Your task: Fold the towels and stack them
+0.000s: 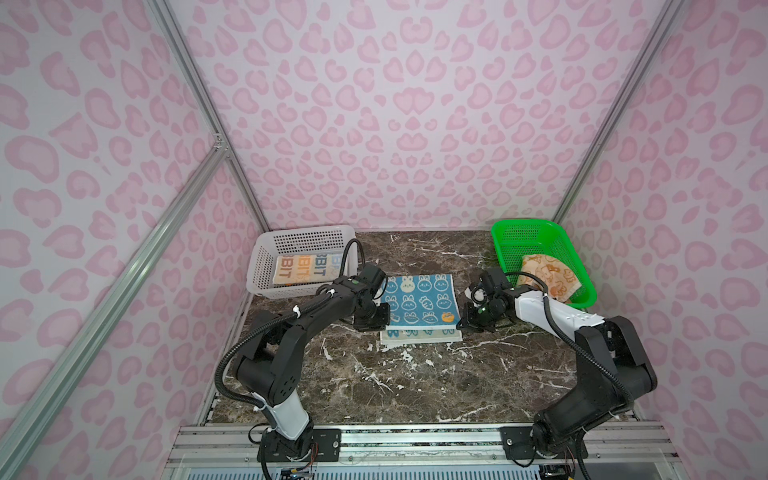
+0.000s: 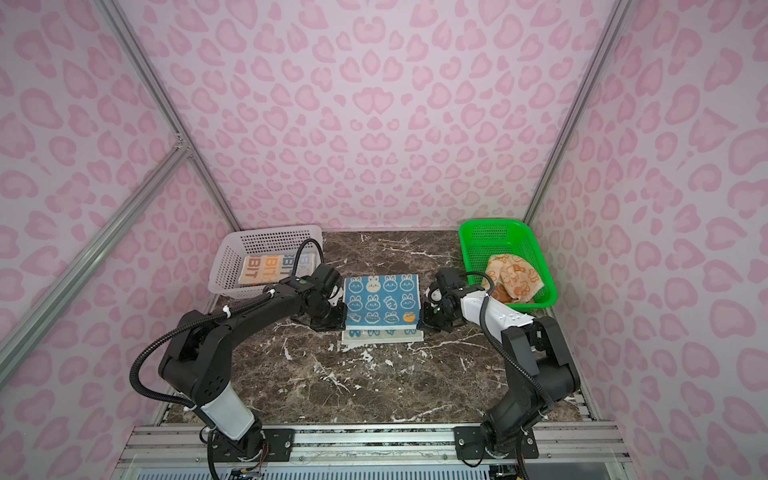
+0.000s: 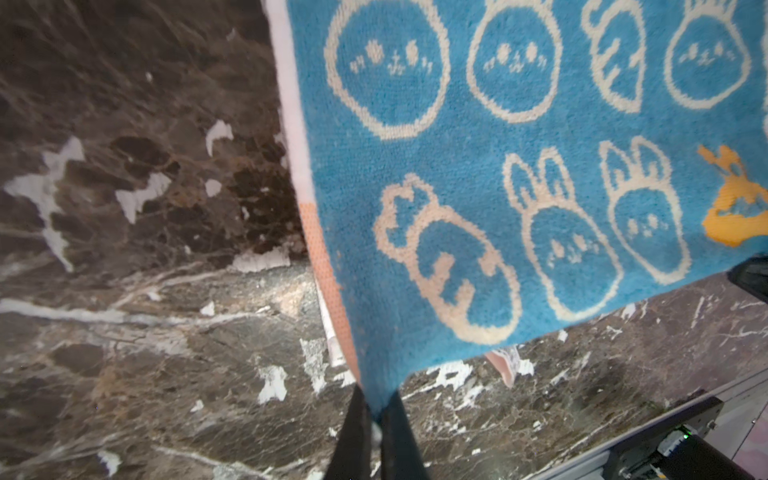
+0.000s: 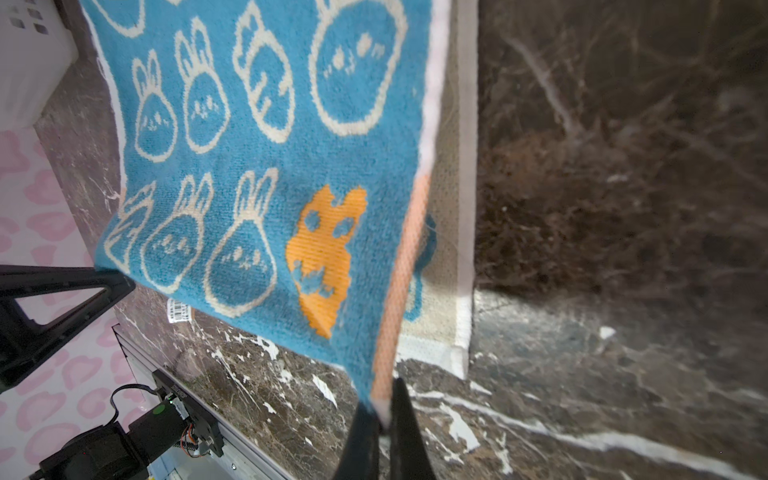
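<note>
The teal towel [image 1: 419, 303] sits mid-tabletop [image 1: 415, 386], nearer the far edge, between the white basket [image 1: 261, 270] and the green basket [image 1: 525, 237]. Both tools are pressed together on it. The left tool [image 3: 376, 415] pinches one corner of the raised top layer and the right tool [image 4: 384, 411] pinches the other. That layer hangs just above a flat cream bottom layer that peeks out on the near side.

What could go sideways, probably: each pinch has only the very tip of a corner, so the thick pile could slide out if the arms tug apart. If one side lets go first, the fold lands skewed. Nothing pins the bottom layer, so dragging the top across it could bunch it up. And the held edge looks short of the bottom's near edge, so the halves may not line up.

Materials: fuzzy looped terry, teal with cream bunny outlines and one orange one, with a flat-woven white and peach hem. Floppy, squarish. The tabletop is slick, dark and marble-look with white veins. The cream towel [image 1: 303, 268] lies folded in the white basket at the far left corner. The orange towel [image 1: 550, 276] is crumpled in the green one, far right. Both baskets are perforated plastic.
</note>
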### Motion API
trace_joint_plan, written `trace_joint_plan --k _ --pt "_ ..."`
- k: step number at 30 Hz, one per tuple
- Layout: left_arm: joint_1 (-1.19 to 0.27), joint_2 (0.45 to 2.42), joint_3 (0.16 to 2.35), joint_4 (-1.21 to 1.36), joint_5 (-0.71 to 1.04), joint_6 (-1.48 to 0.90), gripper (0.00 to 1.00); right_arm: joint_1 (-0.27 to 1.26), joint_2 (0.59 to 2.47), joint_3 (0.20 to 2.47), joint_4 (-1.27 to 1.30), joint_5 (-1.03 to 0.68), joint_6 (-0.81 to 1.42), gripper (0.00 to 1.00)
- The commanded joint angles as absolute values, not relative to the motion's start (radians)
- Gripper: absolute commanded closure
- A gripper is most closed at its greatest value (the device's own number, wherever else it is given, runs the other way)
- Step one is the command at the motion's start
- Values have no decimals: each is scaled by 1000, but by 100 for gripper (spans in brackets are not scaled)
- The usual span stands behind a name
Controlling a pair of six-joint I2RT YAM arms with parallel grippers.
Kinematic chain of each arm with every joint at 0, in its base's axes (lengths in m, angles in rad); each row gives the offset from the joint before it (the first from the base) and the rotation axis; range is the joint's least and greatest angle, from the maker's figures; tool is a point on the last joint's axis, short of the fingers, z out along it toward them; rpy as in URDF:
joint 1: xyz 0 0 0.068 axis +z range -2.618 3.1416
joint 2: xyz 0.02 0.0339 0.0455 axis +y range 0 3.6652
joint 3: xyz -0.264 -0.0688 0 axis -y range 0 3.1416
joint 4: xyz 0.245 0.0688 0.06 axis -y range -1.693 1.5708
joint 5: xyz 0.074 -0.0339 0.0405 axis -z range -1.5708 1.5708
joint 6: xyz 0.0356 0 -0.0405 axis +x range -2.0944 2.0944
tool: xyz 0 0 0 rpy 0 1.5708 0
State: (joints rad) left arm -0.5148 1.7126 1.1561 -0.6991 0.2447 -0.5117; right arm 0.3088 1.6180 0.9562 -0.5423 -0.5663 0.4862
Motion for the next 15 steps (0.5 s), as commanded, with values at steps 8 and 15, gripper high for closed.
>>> trace_joint_plan --k 8,15 --pt "-528 1759 1109 -650 314 -534 97 317 1688 885 -461 -563 511 100" --pt "-534 1758 1084 -642 336 -531 96 316 1707 901 -468 -555 503 100"
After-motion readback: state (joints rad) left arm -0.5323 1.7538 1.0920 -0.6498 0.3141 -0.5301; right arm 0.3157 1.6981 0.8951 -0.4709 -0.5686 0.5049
